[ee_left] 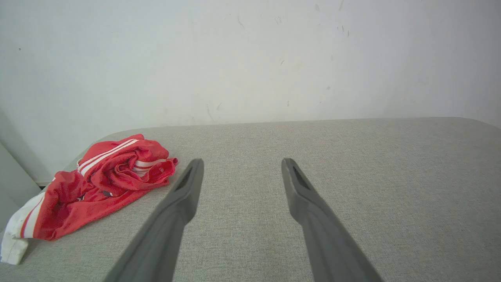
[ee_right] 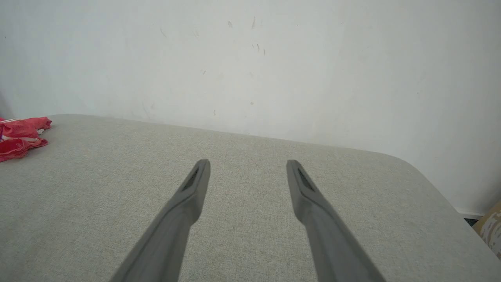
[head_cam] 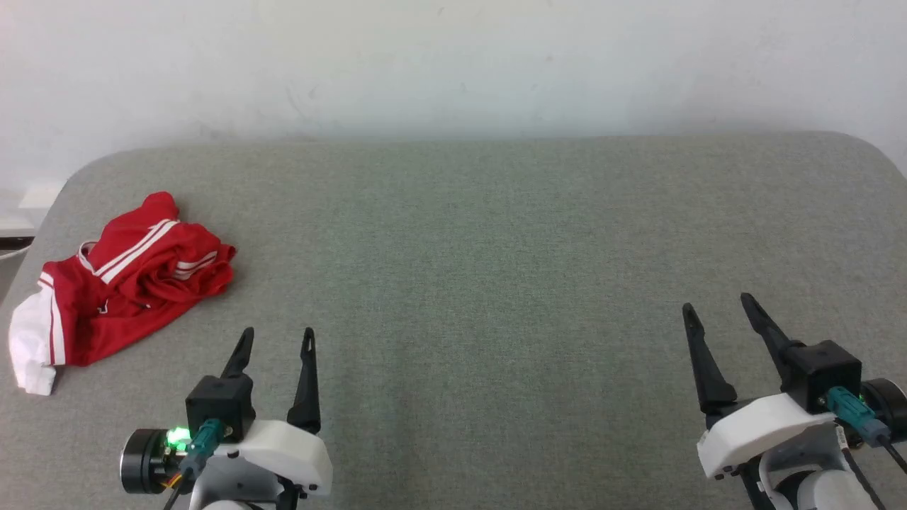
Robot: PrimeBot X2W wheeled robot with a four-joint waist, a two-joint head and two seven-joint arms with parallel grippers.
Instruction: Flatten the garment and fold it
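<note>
The garment [head_cam: 120,283] lies crumpled just left of the left gripper [head_cam: 278,333], fingers apart; the right gripper [head_cam: 719,303], also spread, sits well apart.

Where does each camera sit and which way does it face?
Head view: on the head, looking down and forward over the grey fabric-covered table to the white wall; left gripper and right gripper, both open, at bottom; crumpled red jersey shirt with white sleeves at left.
Left wrist view: on the left wrist, along its spread fingers toward the wall; shirt at left.
Right wrist view: on the right wrist, along its fingers toward the wall; shirt at far left.
Shared: all three show shirt, table, wall.
</note>
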